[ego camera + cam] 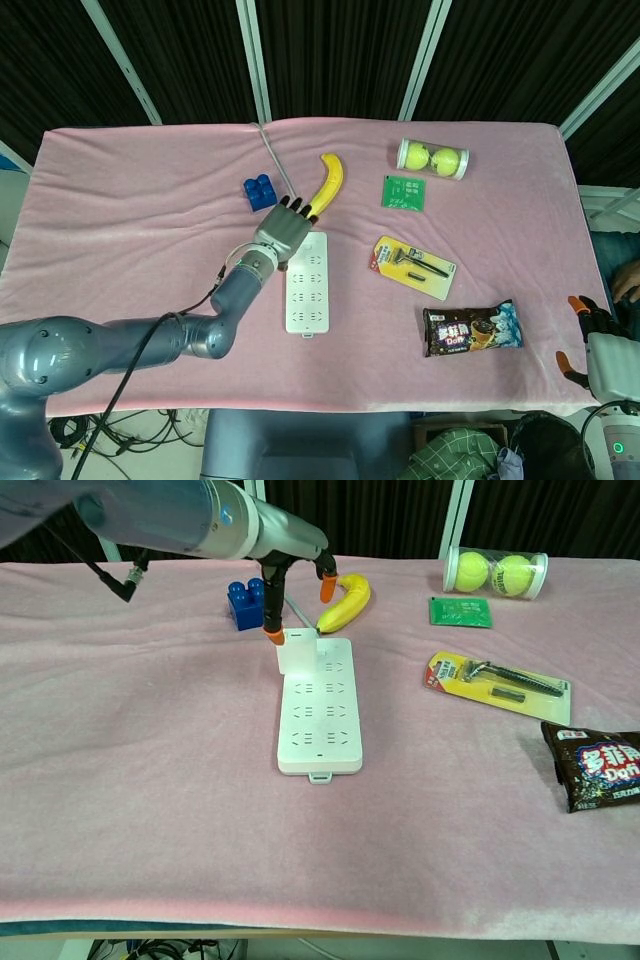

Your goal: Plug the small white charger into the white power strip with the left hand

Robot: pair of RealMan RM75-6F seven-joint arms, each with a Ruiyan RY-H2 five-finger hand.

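the small white charger (pixel 297 650) stands upright in the far end of the white power strip (pixel 318 706), just below the fingers (pixel 272 635) of the left hand (pixel 291 555), which hang spread apart above it, holding nothing. the right hand (pixel 590 335) sits off the bench edge; its fingers' state cannot be told.

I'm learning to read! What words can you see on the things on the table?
"Dolly": my best guess at the white letters on the dark snack packet; the signs above them are too blurred.
Green packet: print too small to read.
Razor card: print too small to read.
Power strip, charger, tennis ball tube: no words I can see.
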